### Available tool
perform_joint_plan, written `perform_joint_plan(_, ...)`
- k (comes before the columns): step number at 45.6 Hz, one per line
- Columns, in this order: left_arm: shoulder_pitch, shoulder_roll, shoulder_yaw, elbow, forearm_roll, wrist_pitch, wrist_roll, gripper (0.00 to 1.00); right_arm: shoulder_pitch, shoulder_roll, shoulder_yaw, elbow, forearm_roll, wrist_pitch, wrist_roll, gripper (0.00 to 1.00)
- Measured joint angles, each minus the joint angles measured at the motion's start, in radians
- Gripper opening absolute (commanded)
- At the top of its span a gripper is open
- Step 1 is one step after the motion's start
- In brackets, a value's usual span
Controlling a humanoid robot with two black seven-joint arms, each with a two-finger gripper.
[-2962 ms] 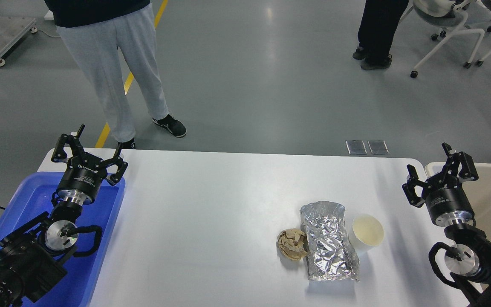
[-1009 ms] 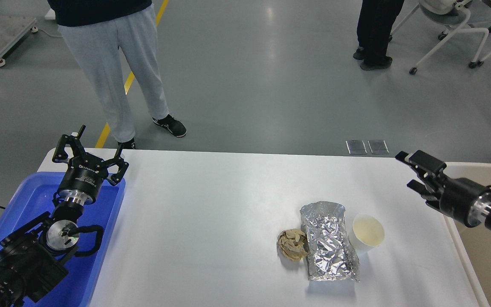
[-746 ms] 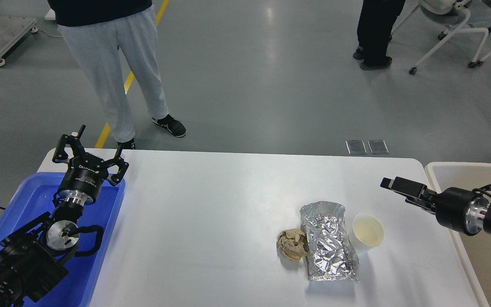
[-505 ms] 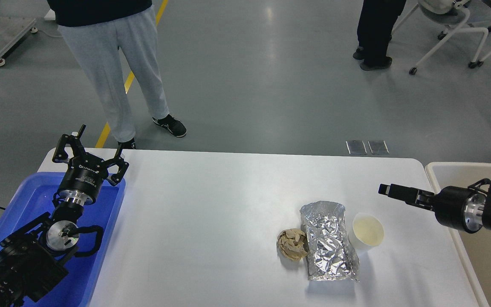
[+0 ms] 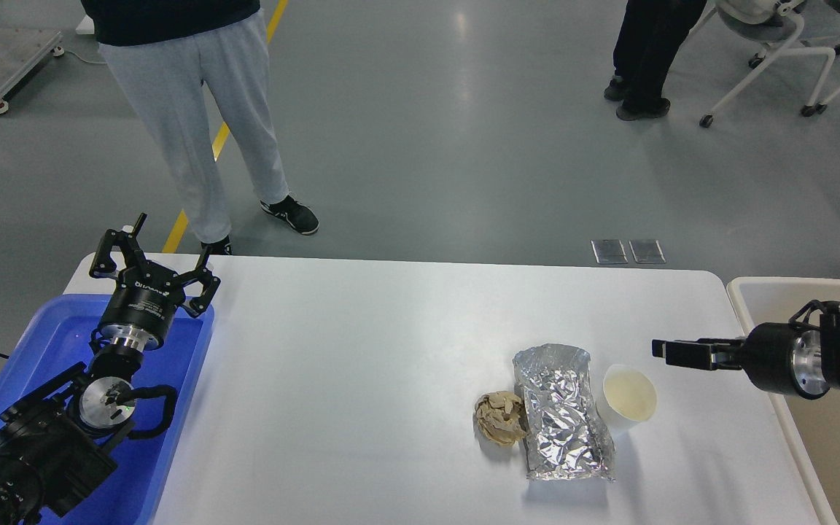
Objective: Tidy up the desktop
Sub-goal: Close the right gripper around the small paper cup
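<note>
The white desktop (image 5: 362,350) holds three things at its right front: a crumpled brown paper ball (image 5: 500,418), a crinkled silver foil bag (image 5: 562,413) lying flat beside it, and a small white paper cup (image 5: 630,394) touching the bag's right side. My right gripper (image 5: 664,353) points left and slants down, just right of the cup and above the table; its fingers overlap, so I cannot tell its opening. My left gripper (image 5: 156,248) is open and empty above the far end of the blue tray.
A blue plastic tray (image 5: 48,343) sits on the table's left end under my left arm. A beige bin (image 5: 763,295) stands off the right edge. A person in grey trousers (image 5: 194,117) stands just beyond the far left corner; another person (image 5: 646,51) and chairs stand farther back.
My right gripper has swung from pointing to the far side to pointing left and slanting down, and has dropped toward the cup. The left arm and the table's things have not moved.
</note>
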State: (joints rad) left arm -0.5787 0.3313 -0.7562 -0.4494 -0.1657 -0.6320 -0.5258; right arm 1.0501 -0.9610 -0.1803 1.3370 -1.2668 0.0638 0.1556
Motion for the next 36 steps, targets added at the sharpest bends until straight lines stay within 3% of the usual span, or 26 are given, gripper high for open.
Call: perform_joint_plan(36,0.000,0.000,0.000,0.000,0.000,0.000,0.000,1.00,0.007,0.144,-0.098,-0.092,-0.030,-0.003,0.016,0.99)
